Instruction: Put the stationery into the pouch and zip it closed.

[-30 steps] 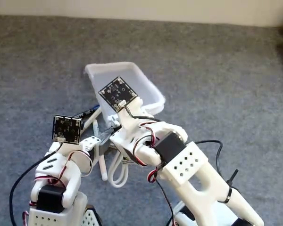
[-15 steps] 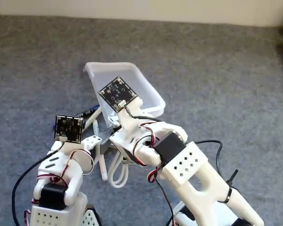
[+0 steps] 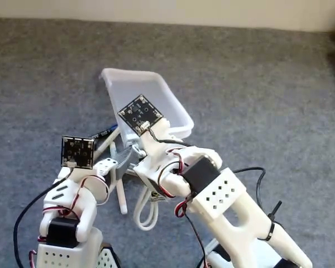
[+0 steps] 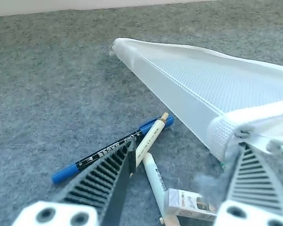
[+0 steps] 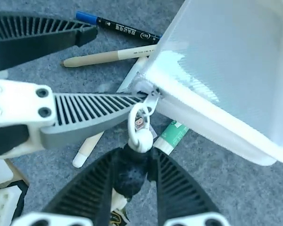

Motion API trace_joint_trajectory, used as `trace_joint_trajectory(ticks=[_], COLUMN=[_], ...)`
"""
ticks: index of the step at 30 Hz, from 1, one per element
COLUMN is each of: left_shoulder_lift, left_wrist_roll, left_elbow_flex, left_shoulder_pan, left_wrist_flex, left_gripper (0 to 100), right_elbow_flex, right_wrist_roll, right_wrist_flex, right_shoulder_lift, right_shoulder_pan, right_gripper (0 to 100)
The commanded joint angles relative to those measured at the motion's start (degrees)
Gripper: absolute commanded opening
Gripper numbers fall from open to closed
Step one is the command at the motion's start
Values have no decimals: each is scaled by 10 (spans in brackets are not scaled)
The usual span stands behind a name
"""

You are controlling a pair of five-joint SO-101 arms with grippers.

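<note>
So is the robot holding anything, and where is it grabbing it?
Yes. The right gripper pinches the pouch's zipper pull by its dark end. The left gripper is open and holds nothing.

- A white, translucent mesh pouch (image 3: 159, 97) sits open on the grey carpet (image 3: 268, 84), its walls standing and its mouth facing up.
- The zip pull (image 5: 140, 137), a metal tab with a white bead, hangs at one corner of the pouch.
- A black marker with blue ends (image 4: 104, 154) lies outside the pouch, just beside it, touching a cream pen (image 4: 152, 136).
- A white pen (image 4: 154, 179) lies near them, beside a small white box (image 4: 188, 205).
- A green-and-white stick (image 5: 171, 134) pokes out from under the pouch's edge.
</note>
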State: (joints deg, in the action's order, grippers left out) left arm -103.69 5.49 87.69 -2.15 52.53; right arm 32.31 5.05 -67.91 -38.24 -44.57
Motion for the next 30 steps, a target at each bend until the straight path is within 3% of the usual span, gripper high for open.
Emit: trace_joint_trajectory(ticks=[1,7,17,25,30], left_shoulder_lift=[-5,-5,-5,-5,-5], left_wrist_roll=[2,2,2,2,-29], left_elbow_flex=[-9,-10,-10,-10,-11], left_shoulder_pan=[-26,-32,-32,-33,-33], left_wrist_flex=[-12,-13,-11,-12,-11], left_gripper=[264,171,168,95,89], right_elbow_flex=[-30,-1,22,22,22], right_wrist_roll=[-2,-1,-1,1,40], right_wrist_flex=[-5,-1,-1,-15,-47], right_shoulder_lift=[-7,-7,-7,-6,-6], right_shoulder_pan=[-5,-3,-1,60,73], right_gripper=[5,5,5,5,5])
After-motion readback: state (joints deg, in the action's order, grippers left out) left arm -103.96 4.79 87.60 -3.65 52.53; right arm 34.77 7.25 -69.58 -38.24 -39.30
